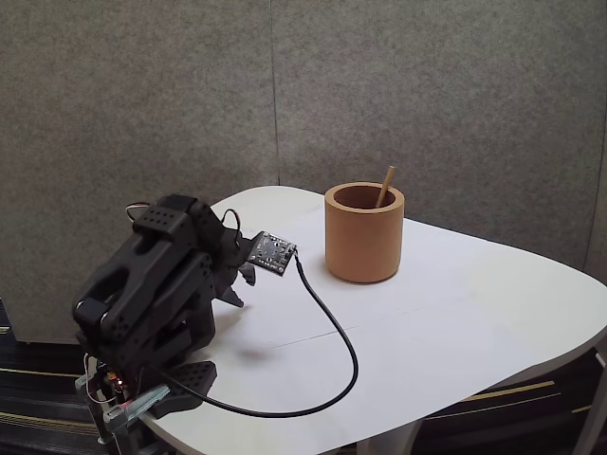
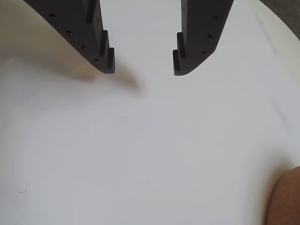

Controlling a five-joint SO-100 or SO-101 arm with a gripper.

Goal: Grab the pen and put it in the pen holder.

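Note:
The pen (image 1: 384,187) is a thin tan stick standing tilted inside the pen holder (image 1: 364,237), its top poking above the rim. The holder is a squat orange-brown cup on the white table in the fixed view; a sliver of its wall (image 2: 286,199) shows at the bottom right corner of the wrist view. My gripper (image 2: 143,65) hangs just above bare table, open, with nothing between its two black fingers. In the fixed view the black arm is folded low at the table's left end, with the gripper (image 1: 239,280) well left of the cup.
A black cable (image 1: 332,332) loops from the small camera board (image 1: 271,252) across the white table (image 1: 455,322) to the arm's base. Grey felt partition walls stand behind. The table edge curves close at the front and right.

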